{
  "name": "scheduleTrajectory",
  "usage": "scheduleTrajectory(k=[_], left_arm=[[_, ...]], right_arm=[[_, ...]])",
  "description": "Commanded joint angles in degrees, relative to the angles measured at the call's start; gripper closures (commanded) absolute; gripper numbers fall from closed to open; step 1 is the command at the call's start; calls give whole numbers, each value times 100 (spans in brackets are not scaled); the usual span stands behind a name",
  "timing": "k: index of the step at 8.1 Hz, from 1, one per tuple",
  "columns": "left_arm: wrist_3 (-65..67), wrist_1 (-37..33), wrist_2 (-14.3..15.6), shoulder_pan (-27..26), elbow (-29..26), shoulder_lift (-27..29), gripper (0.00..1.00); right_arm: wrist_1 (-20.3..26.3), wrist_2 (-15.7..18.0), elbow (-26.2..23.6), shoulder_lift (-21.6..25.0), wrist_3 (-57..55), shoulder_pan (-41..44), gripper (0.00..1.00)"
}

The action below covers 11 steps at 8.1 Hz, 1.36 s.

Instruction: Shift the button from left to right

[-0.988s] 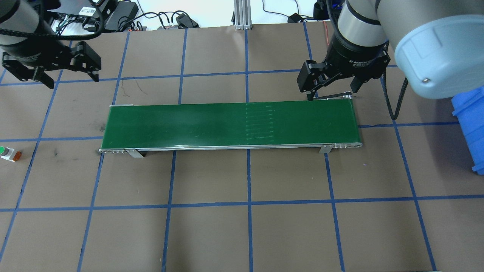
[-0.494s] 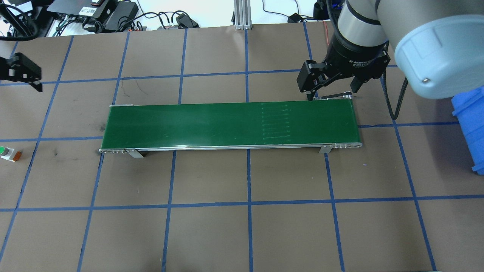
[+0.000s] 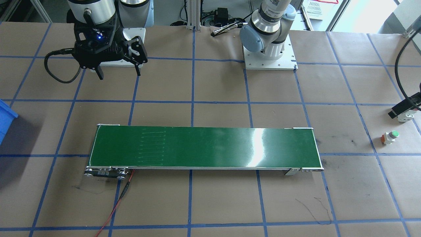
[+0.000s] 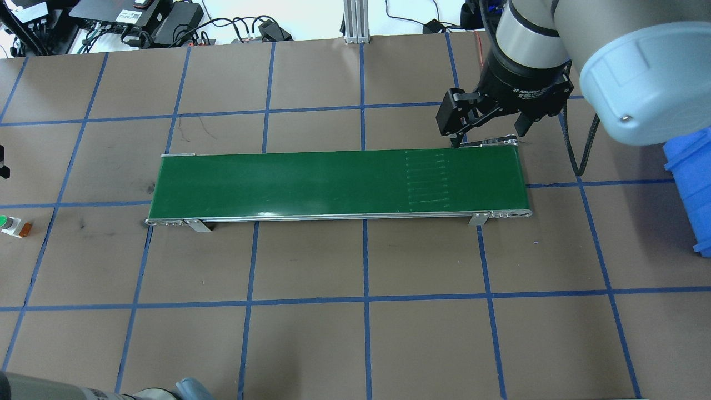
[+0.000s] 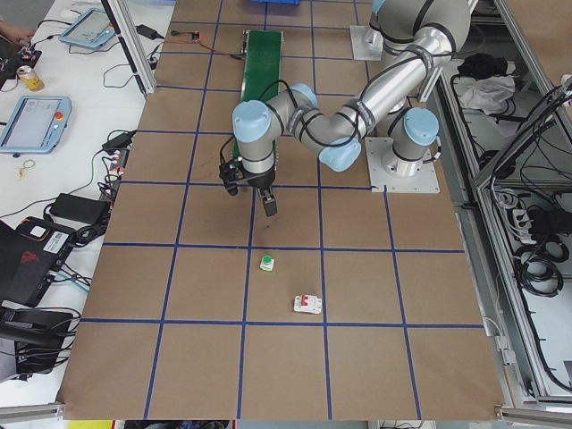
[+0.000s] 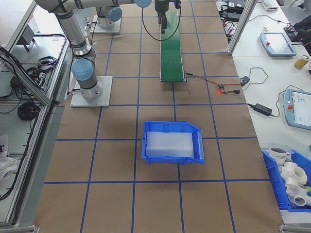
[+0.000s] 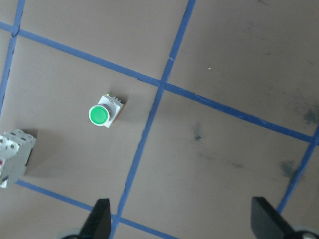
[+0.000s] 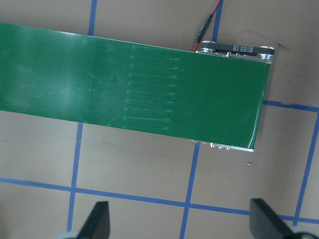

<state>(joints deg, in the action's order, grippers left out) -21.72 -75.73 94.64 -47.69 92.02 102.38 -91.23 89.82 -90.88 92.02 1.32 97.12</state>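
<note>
The button (image 7: 102,113), with its green cap, whitish body and orange base, rests on the brown table at the robot's far left (image 4: 10,225) (image 3: 389,136) (image 5: 267,263). My left gripper (image 7: 182,224) hovers open above the table beside it and holds nothing. In the left wrist view the button lies ahead of the left fingertip (image 7: 99,221). The exterior left view shows this gripper (image 5: 251,195) a short way short of the button. My right gripper (image 4: 487,133) (image 8: 180,224) hangs open and holds nothing over the far right end of the green conveyor belt (image 4: 333,183).
A white circuit breaker (image 7: 12,157) (image 5: 307,304) with a red top lies close to the button. A blue bin (image 4: 691,183) (image 6: 172,141) stands at the table's right end. A red wire (image 3: 115,204) runs from the belt's motor end.
My left gripper has swung left and out of the overhead view, down toward the button. The marks on the belt's surface have moved to the right. The right arm has stayed still.
</note>
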Motion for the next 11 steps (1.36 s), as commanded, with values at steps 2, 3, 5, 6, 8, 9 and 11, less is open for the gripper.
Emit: scheduleTrajectory(k=[2,3,5,6,8,9,11], left_arm=[[-2280,989,-15,260,-351,1124,0],[-2588,999,2,269,-351,1282,0],[-2916,1034,2,269,-290,1372,0],[-3221,1034,54,269,-316,1468,0],[-3749,1270,55,408,-334,1801,0],[-3995,1558,72,531,-299,1907,0],[-4033,1623,64,559,-263,1926,0]], right_arm=[[0,9,0,0,0,0,0],[0,9,0,0,0,0,0],[0,0,0,0,0,0,0],[0,9,0,0,0,0,0],[0,9,0,0,0,0,0],[0,9,0,0,0,0,0],[0,9,0,0,0,0,0]])
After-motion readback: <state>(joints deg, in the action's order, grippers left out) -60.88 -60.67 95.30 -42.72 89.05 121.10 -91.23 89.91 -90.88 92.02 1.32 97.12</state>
